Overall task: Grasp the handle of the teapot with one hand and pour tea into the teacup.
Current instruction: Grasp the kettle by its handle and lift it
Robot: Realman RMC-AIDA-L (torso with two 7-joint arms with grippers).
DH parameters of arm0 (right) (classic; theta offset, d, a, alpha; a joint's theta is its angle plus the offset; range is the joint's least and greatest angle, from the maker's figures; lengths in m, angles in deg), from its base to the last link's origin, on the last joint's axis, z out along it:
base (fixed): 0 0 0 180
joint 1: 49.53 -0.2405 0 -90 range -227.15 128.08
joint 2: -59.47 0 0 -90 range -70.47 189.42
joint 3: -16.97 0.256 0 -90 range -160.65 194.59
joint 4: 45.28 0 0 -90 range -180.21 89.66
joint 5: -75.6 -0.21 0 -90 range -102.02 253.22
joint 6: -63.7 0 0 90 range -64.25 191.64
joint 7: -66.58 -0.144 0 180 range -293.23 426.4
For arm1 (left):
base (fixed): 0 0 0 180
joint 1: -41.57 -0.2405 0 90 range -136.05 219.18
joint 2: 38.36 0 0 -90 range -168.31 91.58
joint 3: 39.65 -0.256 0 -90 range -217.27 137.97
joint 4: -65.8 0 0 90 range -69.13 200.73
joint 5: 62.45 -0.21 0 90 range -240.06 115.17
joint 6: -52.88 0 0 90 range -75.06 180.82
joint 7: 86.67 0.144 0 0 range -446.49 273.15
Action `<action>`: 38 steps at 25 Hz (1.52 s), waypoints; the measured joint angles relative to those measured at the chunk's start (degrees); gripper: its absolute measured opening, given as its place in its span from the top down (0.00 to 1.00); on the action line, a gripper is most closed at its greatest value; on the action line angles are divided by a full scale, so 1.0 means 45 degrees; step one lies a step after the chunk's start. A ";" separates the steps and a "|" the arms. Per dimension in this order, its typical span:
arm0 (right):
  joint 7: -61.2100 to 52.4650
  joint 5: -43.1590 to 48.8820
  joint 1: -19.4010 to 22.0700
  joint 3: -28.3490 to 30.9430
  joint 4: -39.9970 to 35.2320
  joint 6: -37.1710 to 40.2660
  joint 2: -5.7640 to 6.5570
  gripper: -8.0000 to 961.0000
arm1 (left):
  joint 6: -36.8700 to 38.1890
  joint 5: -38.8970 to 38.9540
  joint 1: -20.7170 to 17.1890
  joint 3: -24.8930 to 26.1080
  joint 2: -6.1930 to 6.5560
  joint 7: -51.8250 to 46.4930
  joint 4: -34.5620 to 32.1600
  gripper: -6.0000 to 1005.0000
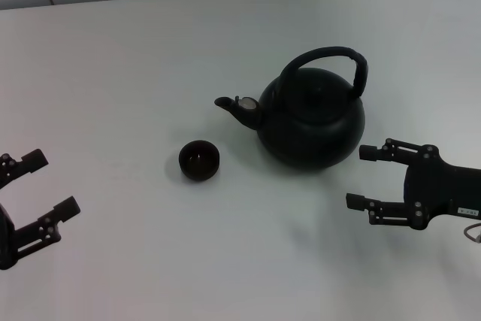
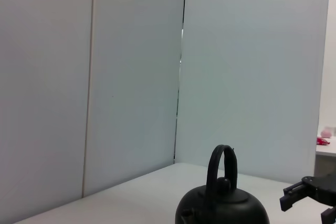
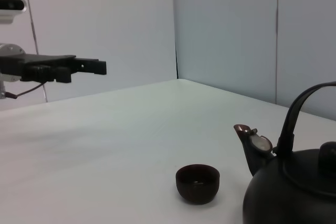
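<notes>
Black two-fingered left gripper (image 1: 41,195) open near table's left edge; black two-fingered right gripper (image 1: 363,178) open near right edge.

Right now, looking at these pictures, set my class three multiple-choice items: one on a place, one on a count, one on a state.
1. Where does the teacup stand?
A. Near the teapot's spout
B. Behind the teapot
C. Inside the right gripper

2. How many cups are on the table?
A. One
B. Two
C. Three

3. How is the right gripper?
A. Shut on the handle
B. Open, holding nothing
C. Shut on the teacup

Answers: 1 A, the teapot points its spout toward it. 2 A, only one shows. 3 B, its fingers stand apart beside the teapot, clear of the handle.
</notes>
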 joint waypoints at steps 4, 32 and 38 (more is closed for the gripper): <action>0.0000 -0.0005 0.0002 -0.0002 0.0000 0.0008 0.0000 0.16 | -0.0700 -0.0931 -0.0058 -0.0096 -0.0075 0.0398 -0.0232 0.19; 0.4356 -0.3160 0.0757 0.3637 0.4870 -0.0441 -0.0114 0.16 | -0.1581 -0.2223 0.0190 0.0192 -0.0417 0.0824 -0.0524 0.19; 0.8871 -0.4688 0.0665 0.5553 0.9335 -0.1921 -0.0152 0.18 | -0.1576 -0.2211 0.0331 0.0217 -0.0468 0.0796 -0.0523 0.19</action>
